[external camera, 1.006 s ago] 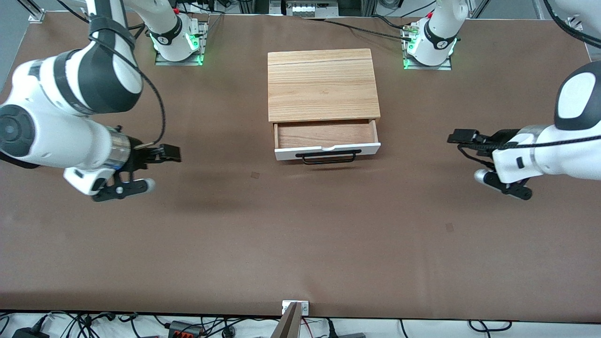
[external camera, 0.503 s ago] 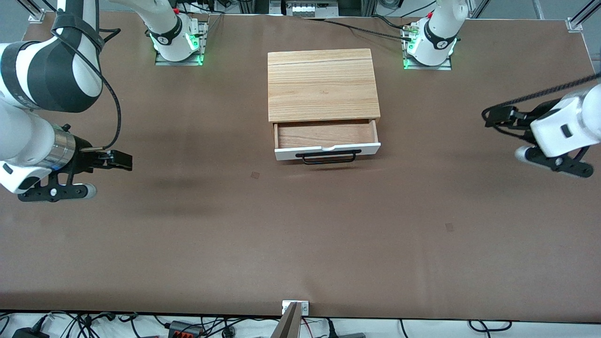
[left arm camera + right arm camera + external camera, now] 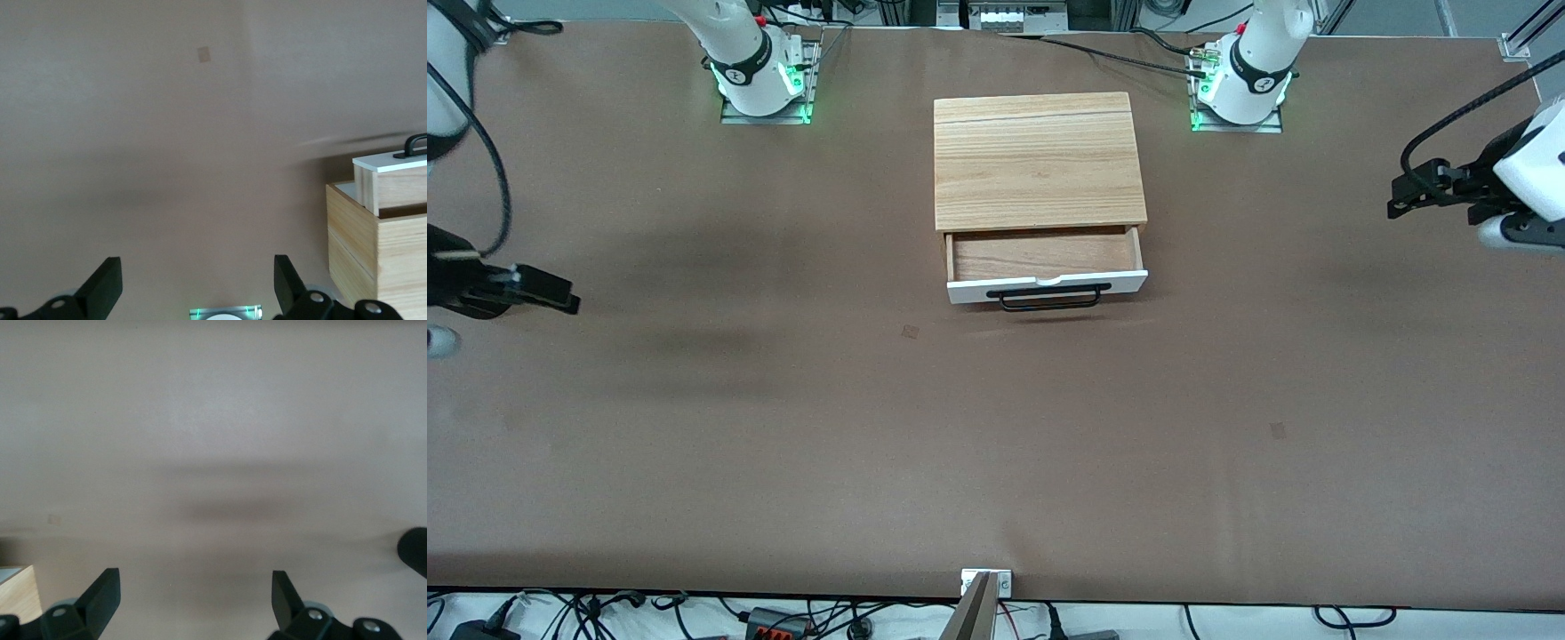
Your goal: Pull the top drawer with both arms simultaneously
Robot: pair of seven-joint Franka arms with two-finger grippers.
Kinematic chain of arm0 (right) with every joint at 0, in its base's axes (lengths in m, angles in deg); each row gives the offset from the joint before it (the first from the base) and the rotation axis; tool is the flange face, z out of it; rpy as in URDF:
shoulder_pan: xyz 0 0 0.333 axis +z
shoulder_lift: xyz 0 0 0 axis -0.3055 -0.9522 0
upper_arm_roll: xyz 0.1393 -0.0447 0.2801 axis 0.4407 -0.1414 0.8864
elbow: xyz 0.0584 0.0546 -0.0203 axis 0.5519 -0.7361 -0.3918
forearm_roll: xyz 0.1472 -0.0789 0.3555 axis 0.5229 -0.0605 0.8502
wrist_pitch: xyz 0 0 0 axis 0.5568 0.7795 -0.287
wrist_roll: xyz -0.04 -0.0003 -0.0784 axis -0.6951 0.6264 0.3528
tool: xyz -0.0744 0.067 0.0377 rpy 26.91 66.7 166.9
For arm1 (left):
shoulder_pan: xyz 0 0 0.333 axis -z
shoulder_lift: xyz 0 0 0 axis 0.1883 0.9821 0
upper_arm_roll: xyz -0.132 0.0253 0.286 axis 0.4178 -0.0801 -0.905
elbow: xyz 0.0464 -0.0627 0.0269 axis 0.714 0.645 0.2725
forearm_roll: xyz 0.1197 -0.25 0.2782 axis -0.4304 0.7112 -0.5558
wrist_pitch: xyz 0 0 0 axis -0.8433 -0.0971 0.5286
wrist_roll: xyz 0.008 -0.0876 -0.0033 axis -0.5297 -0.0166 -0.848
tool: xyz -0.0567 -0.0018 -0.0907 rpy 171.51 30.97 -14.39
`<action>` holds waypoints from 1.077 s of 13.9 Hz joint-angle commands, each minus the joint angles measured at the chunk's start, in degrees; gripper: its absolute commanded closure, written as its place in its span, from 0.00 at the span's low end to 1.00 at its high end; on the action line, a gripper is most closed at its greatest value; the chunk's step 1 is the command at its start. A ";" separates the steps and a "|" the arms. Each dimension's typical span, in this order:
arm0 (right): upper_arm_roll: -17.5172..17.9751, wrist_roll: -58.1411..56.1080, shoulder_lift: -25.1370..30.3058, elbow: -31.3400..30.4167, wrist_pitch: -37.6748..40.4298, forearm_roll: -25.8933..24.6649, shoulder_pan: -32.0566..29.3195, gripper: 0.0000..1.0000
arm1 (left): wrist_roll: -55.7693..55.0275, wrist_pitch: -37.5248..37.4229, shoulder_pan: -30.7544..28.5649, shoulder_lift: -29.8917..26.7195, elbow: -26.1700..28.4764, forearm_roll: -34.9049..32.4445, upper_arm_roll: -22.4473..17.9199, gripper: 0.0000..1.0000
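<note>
The top drawer [image 3: 1047, 284] stands pulled out of the light-wood cabinet [image 3: 1039, 160]. Its white front, black bar handle [image 3: 1049, 299] and brown tray [image 3: 1045, 254] all show. Nothing touches it. My right gripper [image 3: 551, 293] is open and empty over bare table at the right arm's end, well away from the drawer. My left gripper [image 3: 1409, 191] is open and empty over bare table at the left arm's end. In the left wrist view the open gripper [image 3: 197, 283] frames bare table, with the drawer's front [image 3: 390, 162] at the edge. The right wrist view shows the open gripper [image 3: 193, 593] over bare table.
The arm bases [image 3: 765, 89] [image 3: 1240, 98] with green lights stand beside the cabinet, farther from the front camera. Small square marks [image 3: 910, 332] [image 3: 1278, 431] lie on the brown table. A metal bracket [image 3: 985, 582] sits at the table's near edge, with cables below.
Both arms have swung outward from the drawer toward their own ends of the table, and the left gripper has also risen. The drawer has not moved.
</note>
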 commanded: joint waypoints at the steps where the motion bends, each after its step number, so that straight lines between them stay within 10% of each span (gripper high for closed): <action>1: 11.30 1.78 4.30 -3.79 0.06 -4.33 -9.12 0.00 | -1.15 8.08 1.21 -7.43 10.79 -1.18 -1.81 0.00; 15: 11.31 -0.32 20.38 -30.23 -11.80 -5.83 -9.56 0.00 | -0.53 6.00 2.27 -6.30 11.26 -1.27 -1.90 0.00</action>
